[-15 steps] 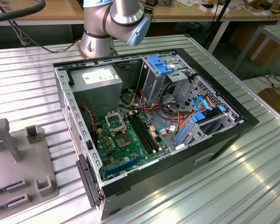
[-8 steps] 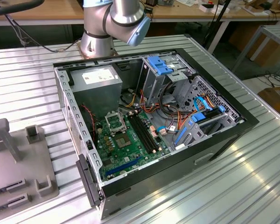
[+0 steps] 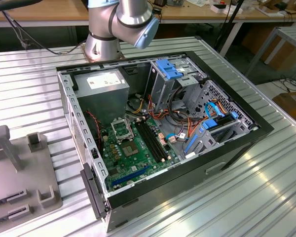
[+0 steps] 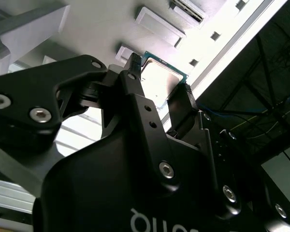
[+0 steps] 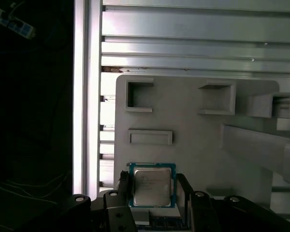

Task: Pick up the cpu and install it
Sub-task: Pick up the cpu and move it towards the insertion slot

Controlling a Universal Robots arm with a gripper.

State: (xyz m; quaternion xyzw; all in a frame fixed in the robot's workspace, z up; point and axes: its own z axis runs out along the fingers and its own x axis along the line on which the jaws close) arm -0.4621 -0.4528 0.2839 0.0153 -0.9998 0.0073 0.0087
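You have the cpu point(image 5: 152, 187) between the tips of the gripper point(image 5: 152, 177). Its pale metal lid faces the first wrist view, with a thin green rim around it. One black finger stands against each of two opposite edges; the fingers point(image 5: 183, 192) leave those contact lines in shadow, so the gripper looks closed onto the chip. The chip is lifted clear of the grey fixture plate point(image 5: 193, 145) behind it. The print on the lid is too faint to read. In the second wrist view the lid glares white, and the white lettering point(image 4: 154, 222) on the gripper body is cut off by the picture's edge.

Beyond the chip, the plate carries two square pockets point(image 5: 138, 94), an oblong recess point(image 5: 150, 137) and a raised bar point(image 5: 256, 145) that runs out of frame. The plate lies on a ribbed metal table point(image 5: 193, 43).

In the exterior view an open computer case point(image 3: 222, 160) sits mid-frame, holding the green motherboard point(image 3: 138, 155) and its silver-framed socket point(image 3: 121, 129). The arm point(image 3: 128, 19) is cut off at the top edge. The white label point(image 3: 103, 80) on the power supply point(image 3: 101, 94) is unreadable. A grey fixture point(image 3: 19, 187) at the exterior view's lower left runs past the frame.
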